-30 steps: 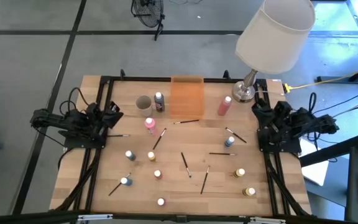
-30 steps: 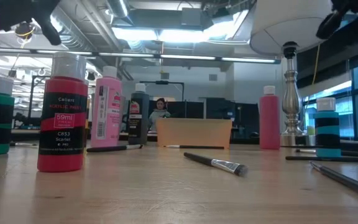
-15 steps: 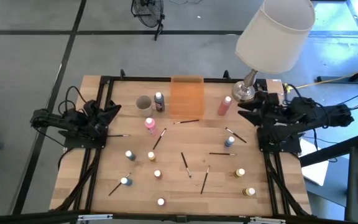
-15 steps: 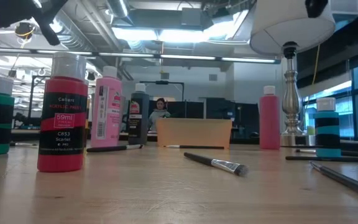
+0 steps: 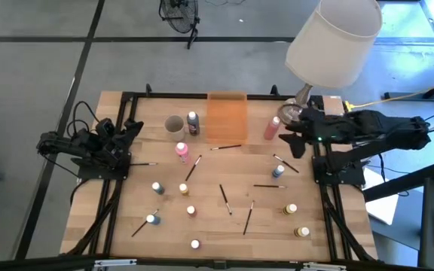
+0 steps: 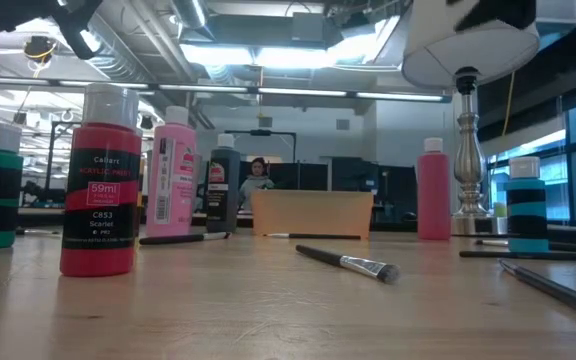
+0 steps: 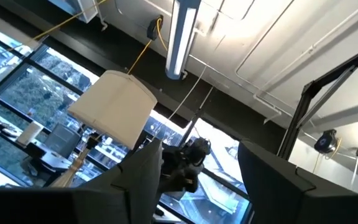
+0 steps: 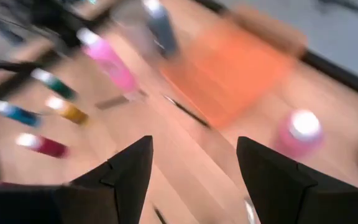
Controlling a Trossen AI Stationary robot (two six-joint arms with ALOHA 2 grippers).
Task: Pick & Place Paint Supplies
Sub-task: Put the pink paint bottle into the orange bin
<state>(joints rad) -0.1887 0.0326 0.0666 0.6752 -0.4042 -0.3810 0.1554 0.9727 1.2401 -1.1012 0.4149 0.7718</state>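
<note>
Both arms are black all over, built from chunky jointed segments. The left arm [image 5: 81, 147] carries loops of thin black cable along its body. The right arm [image 5: 368, 132] has a long, smooth black forearm and a small green light near its wrist. Each ends in a gripper with two broad, matte black fingers, angular and wedge-shaped, as seen on the left gripper [image 7: 197, 180] and the right gripper [image 8: 194, 180].
</note>
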